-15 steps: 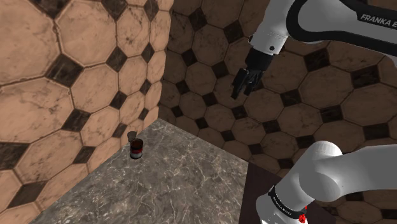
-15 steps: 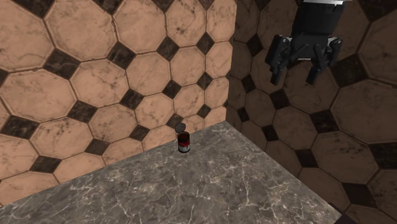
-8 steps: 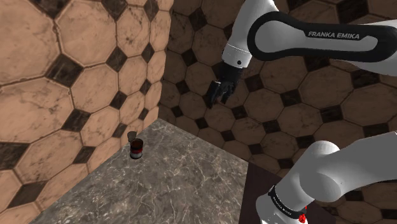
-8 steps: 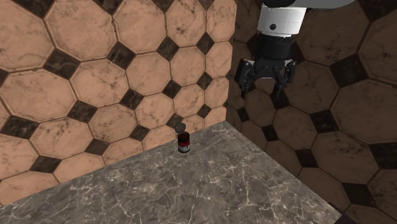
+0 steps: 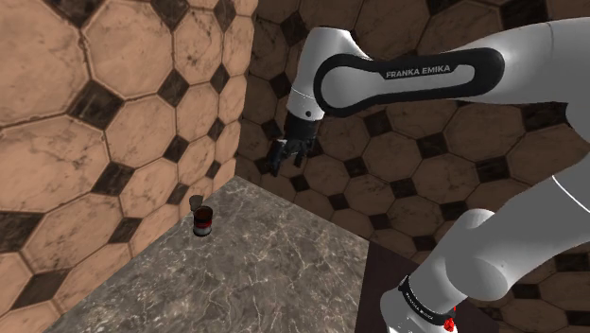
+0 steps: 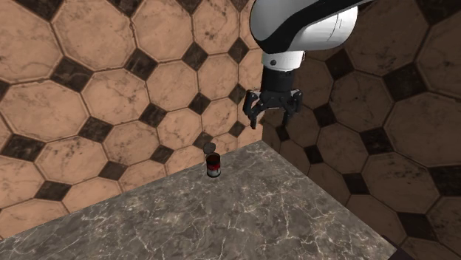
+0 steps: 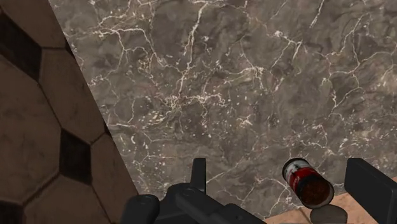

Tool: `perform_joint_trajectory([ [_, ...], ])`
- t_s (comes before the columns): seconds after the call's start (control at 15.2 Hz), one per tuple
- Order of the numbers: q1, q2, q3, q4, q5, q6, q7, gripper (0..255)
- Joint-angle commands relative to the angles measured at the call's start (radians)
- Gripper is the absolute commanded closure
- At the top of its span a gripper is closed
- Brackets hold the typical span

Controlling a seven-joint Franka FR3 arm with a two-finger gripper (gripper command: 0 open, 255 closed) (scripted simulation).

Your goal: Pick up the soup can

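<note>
Moved since half a second ago: gripper (image 5: 286,162), now lower and further toward the shoulder view's left, closer to the wall corner; can and counter unchanged.

Item 1, gripper, one, all black. Two fingers (image 6: 253,119) spread apart, nothing between them but air. It hangs above the counter's back edge, close to the corner where the walls meet, pointing downward.

Item 2, arm (image 5: 407,74), one, white with dark joints, lettered FRANKA EMIKA, arching from the shoulder view's lower right up and over to the gripper.

Item 3, soup can (image 5: 201,221), one, with a red and white label and a dark top. It stands upright on the counter just beside the wall on the shoulder view's left, lower than the gripper and apart from it. In the wrist view it appears between the two fingers, untouched by either.

Item 4, counter (image 5: 269,274), one, of dark grey marble with pale veins.

Item 5, walls (image 5: 104,113), two, with tan octagonal tiles and small dark squares.

Item 6, stand (image 5: 375,284), one, dark, at the counter's right side.
</note>
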Motion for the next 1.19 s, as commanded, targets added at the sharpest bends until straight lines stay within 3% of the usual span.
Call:
perform_joint_trajectory([
  [0.0,0.005,0.069,0.020,0.026,-0.012,0.043,0.021,0],
  [0.53,0.040,0.376,0.066,0.188,-0.109,0.169,0.114,0],
  [1.12,0.134,0.732,0.053,0.472,-0.234,0.215,0.202,0],
])
